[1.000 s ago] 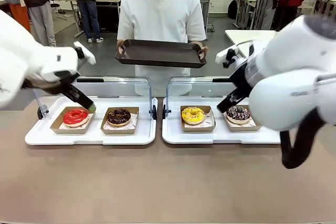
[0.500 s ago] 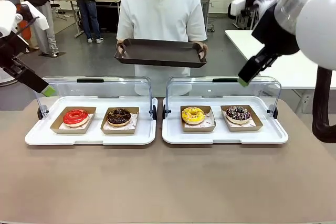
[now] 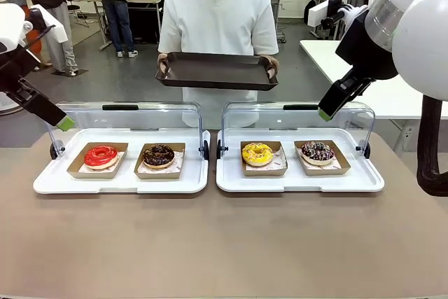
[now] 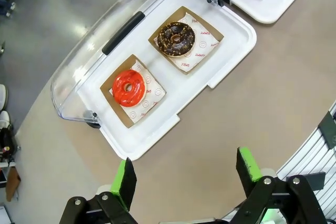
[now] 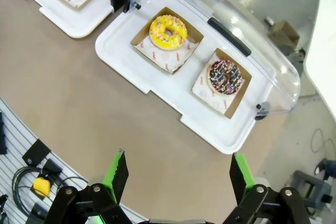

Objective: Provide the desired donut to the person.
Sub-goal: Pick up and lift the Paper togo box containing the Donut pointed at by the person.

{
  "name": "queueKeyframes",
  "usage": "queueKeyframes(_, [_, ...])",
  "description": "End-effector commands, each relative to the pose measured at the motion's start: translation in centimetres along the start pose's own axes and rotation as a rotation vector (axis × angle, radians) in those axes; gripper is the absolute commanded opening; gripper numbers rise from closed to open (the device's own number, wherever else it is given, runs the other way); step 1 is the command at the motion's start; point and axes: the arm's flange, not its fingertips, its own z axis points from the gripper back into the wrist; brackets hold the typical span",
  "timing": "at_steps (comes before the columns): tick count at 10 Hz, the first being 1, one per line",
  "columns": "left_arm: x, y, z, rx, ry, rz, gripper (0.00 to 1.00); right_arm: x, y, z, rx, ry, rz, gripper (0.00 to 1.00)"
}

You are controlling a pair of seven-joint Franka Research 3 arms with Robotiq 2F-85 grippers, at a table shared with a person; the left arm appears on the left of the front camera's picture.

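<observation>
Four donuts sit in cardboard trays: a red donut (image 3: 101, 155) (image 4: 128, 87), a chocolate donut (image 3: 159, 154) (image 4: 176, 39), a yellow donut (image 3: 257, 153) (image 5: 168, 31) and a sprinkled dark donut (image 3: 318, 150) (image 5: 224, 75). The person (image 3: 218, 15) stands at the far side, holding a dark serving tray (image 3: 215, 71) level in both hands. My left gripper (image 3: 59, 120) (image 4: 186, 169) hangs open, high over the table's left end. Raised above the right tray's lid, my right gripper (image 3: 327, 110) (image 5: 177, 166) is open and holds nothing.
Two white trays (image 3: 119, 183) (image 3: 301, 183) lie side by side, their clear lids (image 3: 133, 113) (image 3: 294, 113) tipped open at the back. Bare brown tabletop (image 3: 224, 243) spreads in front. A white table (image 3: 392, 96) stands at the right; bystanders stand far behind.
A second ago both arms hung low beside the trays; they have since lifted and drawn out to the sides. The donuts and the person's tray stay put.
</observation>
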Motion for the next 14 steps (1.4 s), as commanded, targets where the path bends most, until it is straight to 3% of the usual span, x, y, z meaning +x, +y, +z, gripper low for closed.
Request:
queueKeyframes(1, [-0.1, -0.1, -0.1, -0.013, -0.003, 0.000, 1.00, -0.1, 0.0, -0.2, 0.007, -0.006, 0.001, 1.00])
queueKeyframes(2, [0.0, 0.0, 0.0, 0.000, 0.000, 0.000, 1.00, 0.0, 0.0, 0.0, 0.000, 0.000, 0.000, 1.00])
queueKeyframes(3, [0.0, 0.6, 1.2, -0.074, -0.025, 0.003, 1.00, -0.4, -1.2, 1.1, 0.092, -0.038, -0.007, 1.00])
queueKeyframes(6, [0.5, 3.8, 5.4, -0.419, -0.157, -0.028, 1.00, -1.4, -7.5, 4.8, 0.527, -0.197, 0.004, 1.00])
queueKeyframes(8, [-0.1, 7.7, 6.2, -0.667, -0.324, -0.123, 1.00, -3.2, -13.1, 4.5, 0.754, -0.356, 0.031, 1.00])
queueKeyframes(11, [-2.3, 12.3, 3.9, -0.705, -0.486, -0.304, 1.00, -6.8, -18.1, 1.4, 0.866, -0.496, 0.077, 1.00])
queueKeyframes(14, [-5.1, 16.7, 0.8, -0.786, -0.551, -0.342, 1.00, -10.6, -20.7, -1.2, 0.915, -0.645, 0.169, 1.00])
